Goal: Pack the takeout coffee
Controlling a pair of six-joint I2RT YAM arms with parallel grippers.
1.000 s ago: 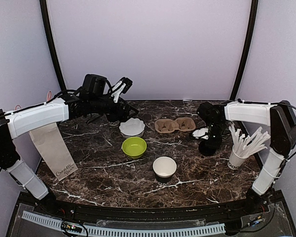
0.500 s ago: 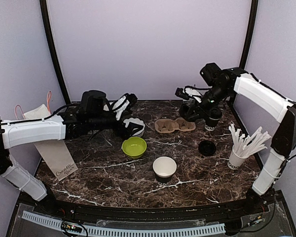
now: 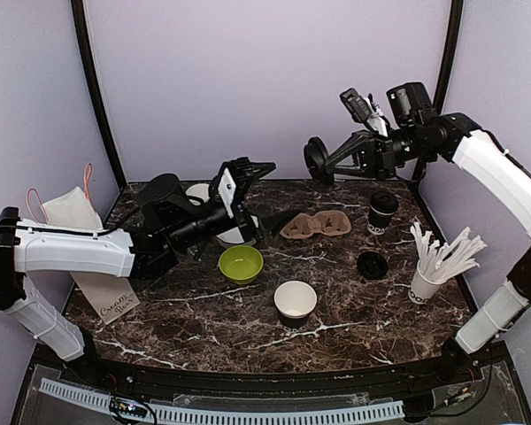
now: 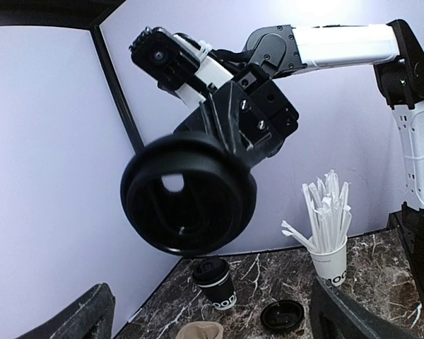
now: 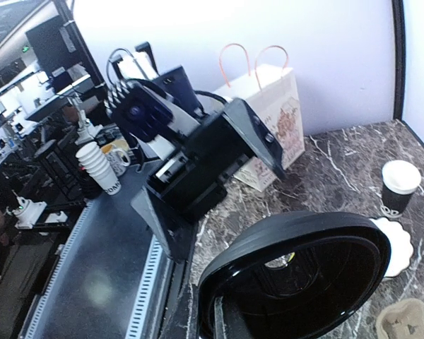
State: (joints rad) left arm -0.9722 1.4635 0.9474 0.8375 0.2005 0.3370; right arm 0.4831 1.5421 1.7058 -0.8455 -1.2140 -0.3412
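Marble table (image 3: 354,305), lilac walls (image 3: 265,80); left end effector (image 3: 258,199) gapes, right end effector (image 3: 336,159) pinches lid (image 3: 316,161).

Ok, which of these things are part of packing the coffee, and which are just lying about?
Job: lidded black cup; probably the carrier and paper bag; held lid in the right gripper.
Lying about: green bowl, lidless cup, stick cup, loose lid on the table.
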